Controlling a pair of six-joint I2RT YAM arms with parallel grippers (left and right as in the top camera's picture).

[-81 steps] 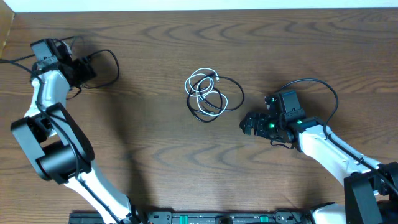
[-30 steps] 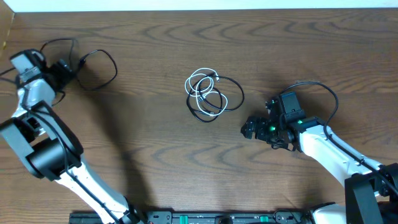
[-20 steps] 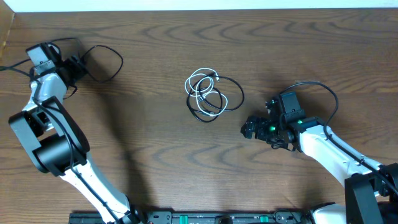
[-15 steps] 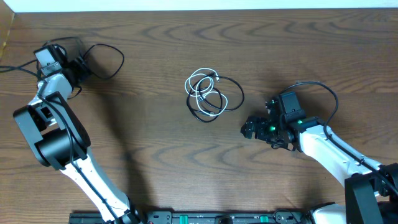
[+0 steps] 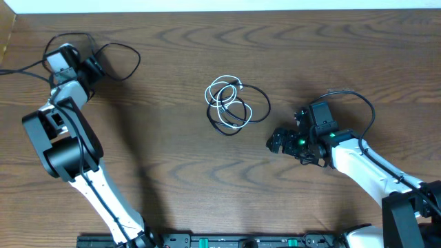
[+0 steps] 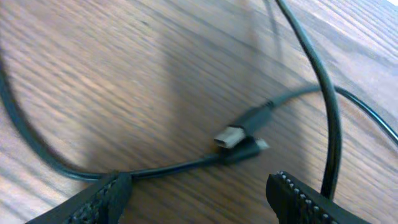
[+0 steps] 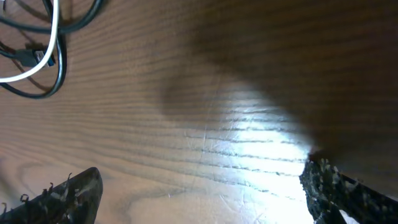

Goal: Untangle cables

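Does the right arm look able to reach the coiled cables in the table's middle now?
Probably yes: the right gripper is open and lies just right of the cables, with only bare table between them.

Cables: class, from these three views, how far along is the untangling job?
Done: one black cable lies alone by the left arm, apart from the rest. In hand: nothing. The left gripper is open above that cable, and the right gripper is open beside the coil. Left: the white cable and other black cable lie looped together in the middle.
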